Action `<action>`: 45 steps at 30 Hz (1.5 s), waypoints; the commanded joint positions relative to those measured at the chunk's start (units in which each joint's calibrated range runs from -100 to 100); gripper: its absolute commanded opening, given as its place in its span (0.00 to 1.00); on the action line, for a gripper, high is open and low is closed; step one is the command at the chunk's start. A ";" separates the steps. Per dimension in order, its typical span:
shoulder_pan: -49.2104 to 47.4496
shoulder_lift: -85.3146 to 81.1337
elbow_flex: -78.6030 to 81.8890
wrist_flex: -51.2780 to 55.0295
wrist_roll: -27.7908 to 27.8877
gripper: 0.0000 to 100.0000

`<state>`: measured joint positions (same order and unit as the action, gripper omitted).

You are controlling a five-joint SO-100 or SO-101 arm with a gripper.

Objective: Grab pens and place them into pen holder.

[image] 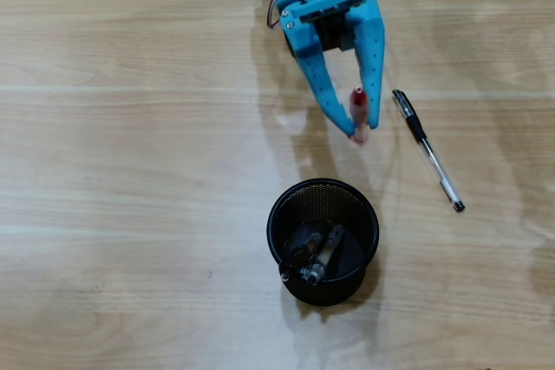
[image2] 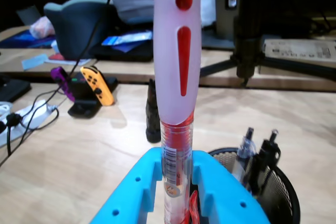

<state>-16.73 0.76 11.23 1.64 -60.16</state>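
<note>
Overhead view: blue plastic two-finger gripper (image: 362, 130) reaching down from top edge, fingers clamped on red-clear click pen (image: 358, 114). Pen held near upright, seen nearly end-on, well above wood-grain table (image: 130, 171).

Wrist view: same red-clear pen (image2: 177, 61) filling centre of picture, standing upright, pale frosted grip section with red slot and red dot uppermost, clear red barrel below pinched between the two blue fingers (image2: 147, 182). Contact on both sides of barrel visible.

Round black wire-mesh cup with solid rim (image: 323, 241) standing below gripper in overhead view, apart from it, not directly under pen. In wrist view, cup (image2: 278, 192) at lower right. Two pens already inside: dark pen (image: 299, 253) and grey-clear pen (image: 323, 257), side by side, leaning toward lower-left wall; tops poking above rim in wrist view (image2: 257, 150).

Black-and-clear click pen (image: 427, 151) lying flat on table right of gripper, slanting from upper left to lower right, near gripper but not touching, well clear of cup.

Background clutter in wrist view: cables, orange-yellow game controller (image2: 97, 84), tripod legs (image2: 247, 61).
</note>
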 commanded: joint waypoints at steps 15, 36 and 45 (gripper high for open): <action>5.89 14.90 -1.27 -20.11 3.49 0.02; 5.43 20.36 -8.57 -19.94 4.20 0.17; 3.25 9.19 -4.60 -11.33 11.06 0.06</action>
<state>-12.67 18.24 5.81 -15.22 -50.29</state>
